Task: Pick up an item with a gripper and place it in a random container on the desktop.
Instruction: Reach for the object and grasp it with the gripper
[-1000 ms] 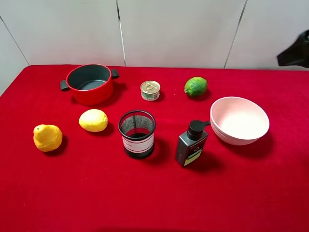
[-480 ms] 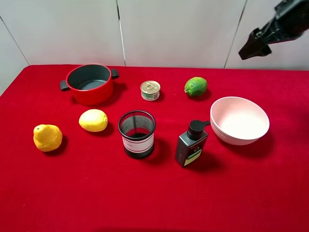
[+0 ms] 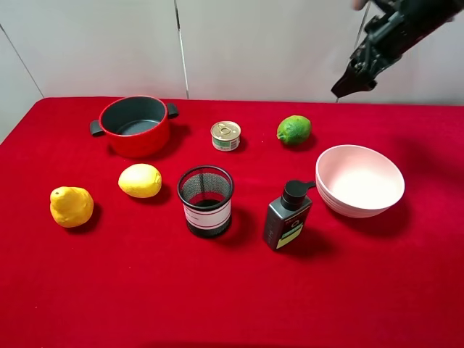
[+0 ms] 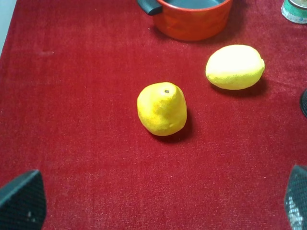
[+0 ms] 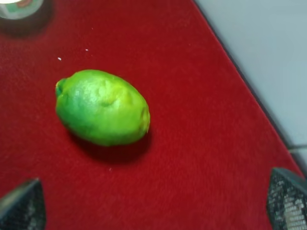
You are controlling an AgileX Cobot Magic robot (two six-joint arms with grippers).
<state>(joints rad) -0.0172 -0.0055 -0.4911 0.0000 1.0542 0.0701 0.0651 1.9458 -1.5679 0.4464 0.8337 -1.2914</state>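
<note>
One red desk (image 3: 232, 304) carries everything, the pale bowl (image 3: 359, 180) toward its right. The right gripper (image 3: 353, 80) hangs in the air over the far right edge and the left gripper (image 4: 159, 199) short of a yellow fruit (image 4: 162, 109), both spread wide, holding and touching nothing. The lime (image 3: 293, 130) lies on the desk near the bowl, beyond it, ahead of the right gripper's open tips.

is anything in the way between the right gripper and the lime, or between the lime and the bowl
Nothing visible. The right gripper hangs raised near the lime, open air between. Bare red cloth lies between lime and bowl; the pump bottle stands off that line.
</note>
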